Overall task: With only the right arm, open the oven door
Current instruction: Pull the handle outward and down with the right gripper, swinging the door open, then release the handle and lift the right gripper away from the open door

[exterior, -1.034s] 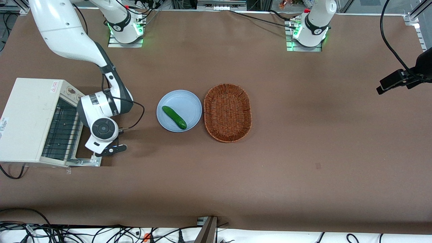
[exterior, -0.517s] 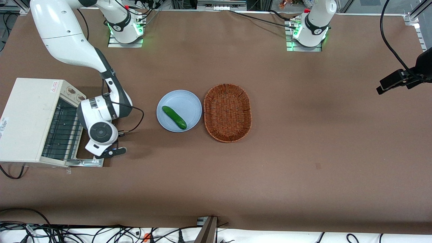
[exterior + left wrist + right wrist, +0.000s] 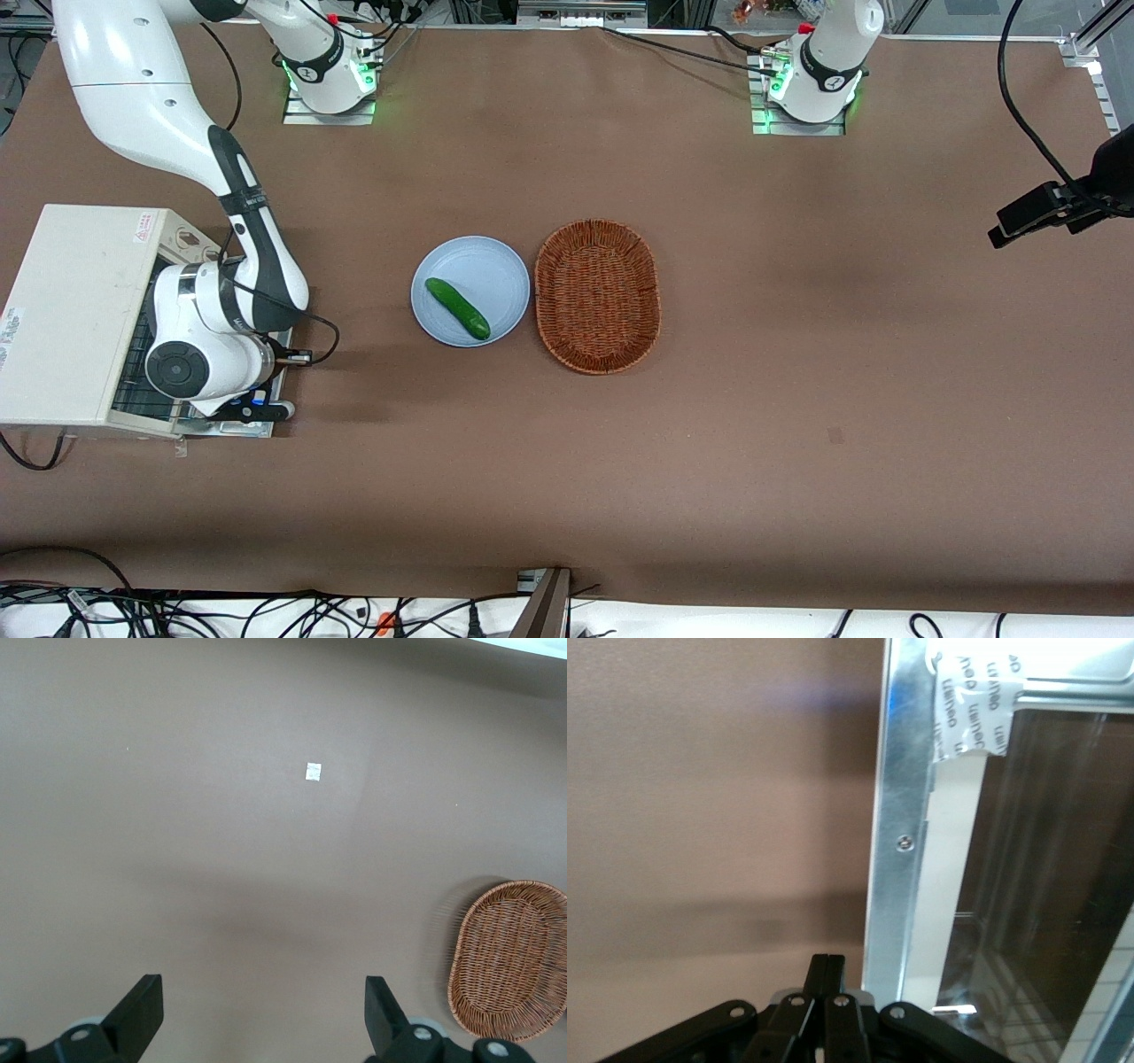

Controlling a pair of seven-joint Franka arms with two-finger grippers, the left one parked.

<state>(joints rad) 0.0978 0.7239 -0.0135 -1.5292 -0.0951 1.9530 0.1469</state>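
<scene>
Shiny metal frame and dark glass on the oven door [image 3: 904,815]; matt black gripper [image 3: 826,1010].

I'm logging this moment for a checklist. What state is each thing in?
oven door: open, folded down flat
oven: open, wire rack showing
gripper: shut, above the door's metal frame
plate: holds a cucumber
basket: empty
</scene>
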